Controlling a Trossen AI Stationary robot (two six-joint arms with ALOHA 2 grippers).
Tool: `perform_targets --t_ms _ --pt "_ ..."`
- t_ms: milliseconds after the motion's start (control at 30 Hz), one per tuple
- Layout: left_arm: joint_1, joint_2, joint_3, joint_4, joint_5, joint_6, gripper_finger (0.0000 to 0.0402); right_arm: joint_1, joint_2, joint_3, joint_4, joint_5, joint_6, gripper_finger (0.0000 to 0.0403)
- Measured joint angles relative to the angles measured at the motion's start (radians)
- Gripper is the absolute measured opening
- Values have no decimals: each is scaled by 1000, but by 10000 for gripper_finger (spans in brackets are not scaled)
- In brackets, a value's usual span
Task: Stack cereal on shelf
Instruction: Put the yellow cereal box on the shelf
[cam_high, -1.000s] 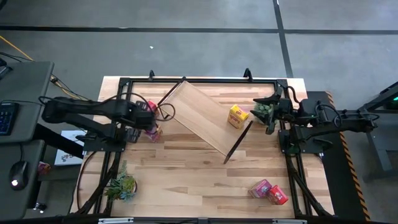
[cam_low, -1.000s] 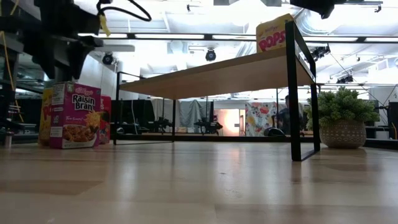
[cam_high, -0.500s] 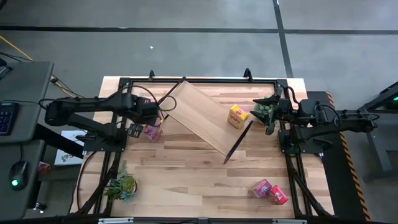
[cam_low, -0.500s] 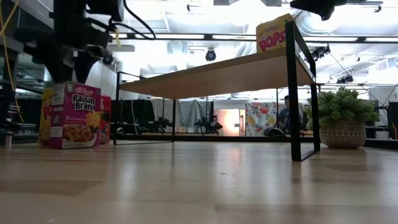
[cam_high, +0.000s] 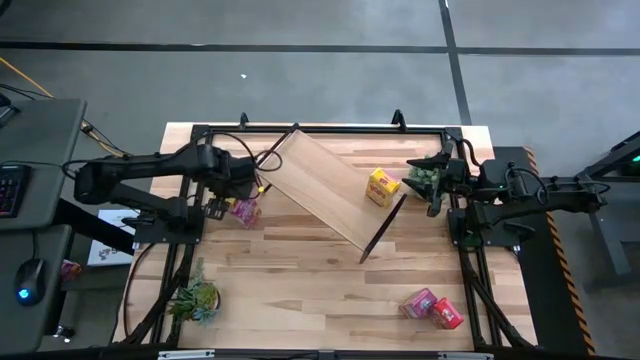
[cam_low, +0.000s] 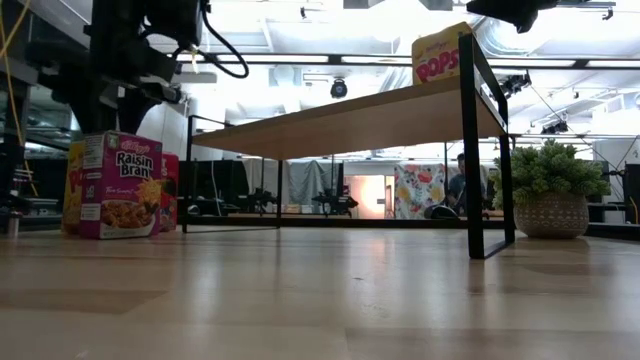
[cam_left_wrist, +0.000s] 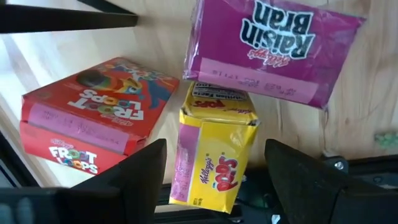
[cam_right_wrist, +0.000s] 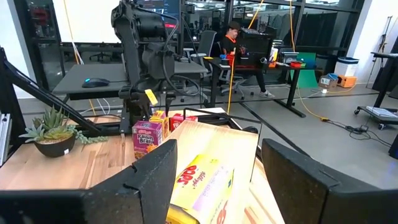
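Left gripper (cam_left_wrist: 214, 171), fingers apart and empty, hovers over three cereal boxes (cam_left_wrist: 214, 146) at centre frame, beside the shelf (cam_high: 325, 185); risk: closing on the yellow box may topple its touching neighbours.

A: Box colours? Magenta Raisin Bran box (cam_left_wrist: 273, 48), white lettering; red Froot Loops box (cam_left_wrist: 93, 118), multicolour print.
B: Yellow Pops box (cam_left_wrist: 214, 152), red letters, pink side. Shelf (cam_high: 335, 190) light wood, dark frames. Potted plant (cam_low: 548, 195) green, woven tan pot.
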Motion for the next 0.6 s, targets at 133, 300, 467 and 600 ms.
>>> perform_targets --t_ms 133,300,467,600 --pt "0 22 0 -9 6 4 264 0 0 0 0 0 0 227" --pt "0 56 0 -16 6 22 264 0 0 0 0 0 0 227" --pt "0 80 0 -17 3 37 264 0 0 0 -5 0 0 227" --pt "0 106 0 -23 -6 38 264 0 0 0 -5 0 0 227"
